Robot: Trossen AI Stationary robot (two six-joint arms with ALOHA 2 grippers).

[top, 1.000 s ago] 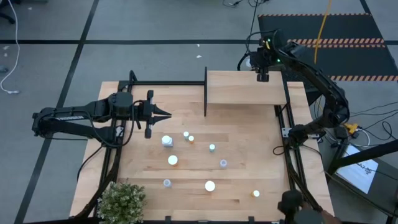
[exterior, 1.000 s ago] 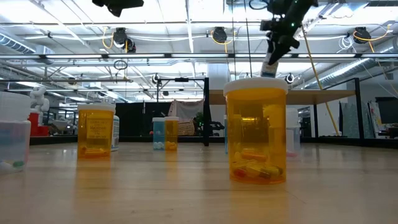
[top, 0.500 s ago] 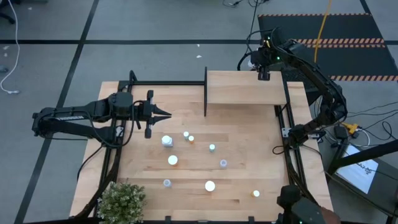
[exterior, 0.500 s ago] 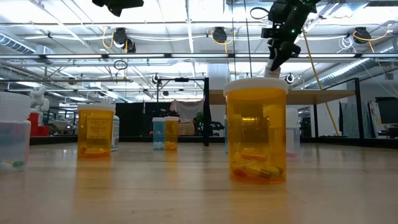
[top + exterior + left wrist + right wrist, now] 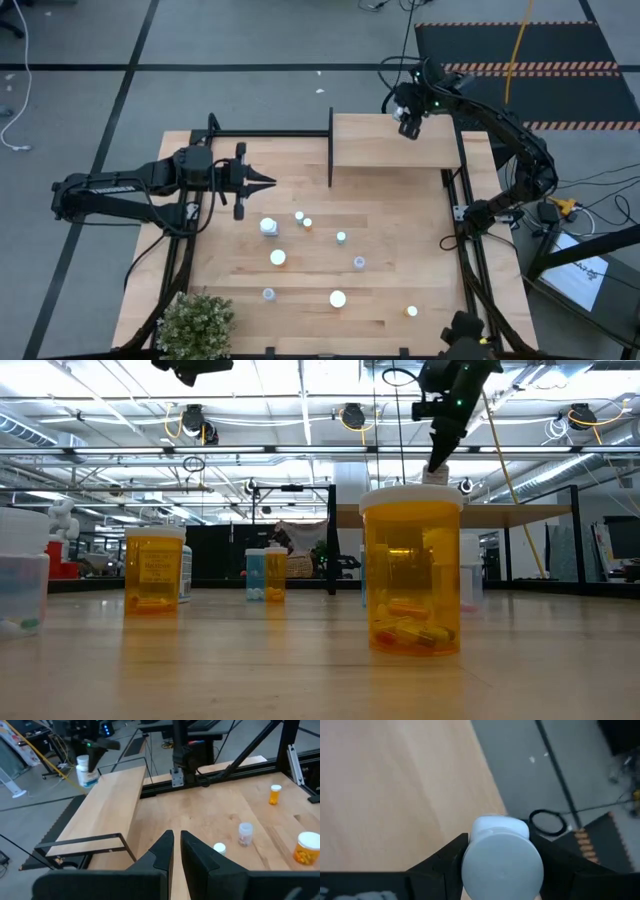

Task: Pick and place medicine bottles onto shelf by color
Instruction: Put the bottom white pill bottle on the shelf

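We look down on a light-wood counter (image 5: 390, 270) standing on a grey floor crossed by black tape lines. At the left, the left gripper (image 5: 268, 182) hangs over the counter's left part with its fingers pressed together and nothing between them. A small green plant (image 5: 196, 322) sits at the near left corner. Across the middle of the counter the medicine bottles (image 5: 277, 258) stand scattered and apart from one another, white caps up; in the low view an orange bottle (image 5: 411, 568) stands closest and hides part of what lies behind it. Further right rises the shelf (image 5: 390, 150), with a black upright (image 5: 331, 148) at its left end. Above the middle of the shelf's far edge, the right gripper (image 5: 408, 118) is clamped on a pale blue bottle (image 5: 85, 771) with a white cap.
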